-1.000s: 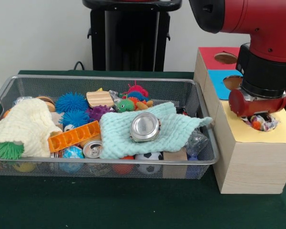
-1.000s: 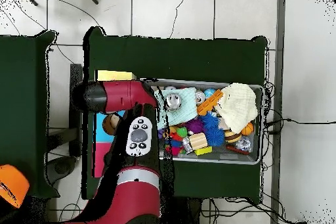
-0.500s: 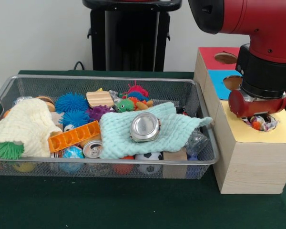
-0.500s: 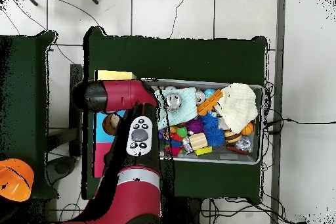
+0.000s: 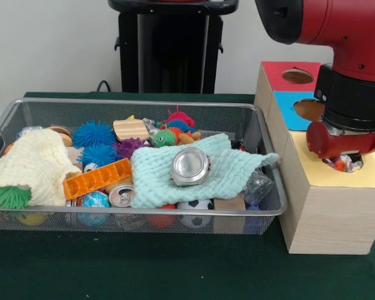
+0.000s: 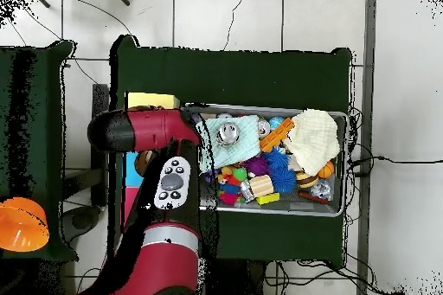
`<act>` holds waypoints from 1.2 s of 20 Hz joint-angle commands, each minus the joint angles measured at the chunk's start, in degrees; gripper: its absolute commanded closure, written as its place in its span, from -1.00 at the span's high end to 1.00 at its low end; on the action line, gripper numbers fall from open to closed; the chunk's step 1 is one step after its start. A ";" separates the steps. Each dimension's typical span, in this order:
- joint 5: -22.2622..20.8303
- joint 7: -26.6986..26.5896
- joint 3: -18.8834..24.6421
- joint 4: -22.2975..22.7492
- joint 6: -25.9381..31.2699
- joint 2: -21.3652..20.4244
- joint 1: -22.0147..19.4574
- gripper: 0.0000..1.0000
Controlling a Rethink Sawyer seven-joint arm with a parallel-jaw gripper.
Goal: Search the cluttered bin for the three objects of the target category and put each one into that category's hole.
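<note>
holding toys and cloths: cluttered bin | hole: colourful bits inside | gripper: grip state unclear

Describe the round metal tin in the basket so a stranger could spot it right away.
Look in the wire basket on the green table. On its right half lies a mint knitted cloth, and the round metal tin sits on it, the only shiny disc there.

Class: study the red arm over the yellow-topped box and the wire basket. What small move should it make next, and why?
Probably lift straight up from the round hole in the pale yellow box top. The claw is hidden behind the red wrist, and a small multicoloured object already shows in the hole, so a drop looks under way. The silver wire-mesh basket still holds many toys to search.
</note>
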 commanded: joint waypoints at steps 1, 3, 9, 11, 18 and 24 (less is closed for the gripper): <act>0.71 16.25 -0.92 4.70 -6.23 3.53 -0.62 1.00; 1.01 14.98 0.22 5.37 -4.80 2.81 -1.72 1.00; 0.92 12.11 2.38 6.48 -2.70 1.67 -4.25 1.00; 0.93 11.88 2.58 6.28 -2.27 1.71 -4.45 1.00; 0.90 11.06 3.35 6.06 -1.26 1.57 -4.98 1.00; 0.46 10.35 3.87 6.27 -1.50 1.53 -5.68 1.00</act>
